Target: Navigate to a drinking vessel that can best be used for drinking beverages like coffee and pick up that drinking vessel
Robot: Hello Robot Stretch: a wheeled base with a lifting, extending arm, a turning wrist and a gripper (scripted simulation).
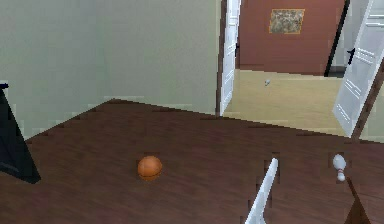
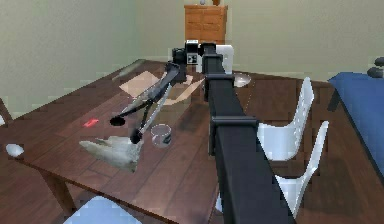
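Observation:
A small grey cup-shaped thing (image 2: 160,133) stands on the brown wooden table (image 2: 70,110) in the arm side view. The dark arm bar (image 2: 235,140) rises over the table's right part. The gripper (image 2: 127,122) reaches down-left from its dark body, and its thin fingers (image 2: 150,95) end just left of the grey cup-shaped thing. Table things lie at and behind the fingers, so I cannot tell whether the gripper holds anything. I cannot tell whether it touches the cup-shaped thing.
On the table lie a pale crumpled thing (image 2: 115,150), a small red thing (image 2: 92,122) and a flat tan sheet (image 2: 150,80). White chairs (image 2: 285,130) stand right of it, a blue bed (image 2: 360,100) beyond. Ahead: an orange ball (image 1: 149,167), a white chair back (image 1: 262,195), an open doorway (image 1: 275,60).

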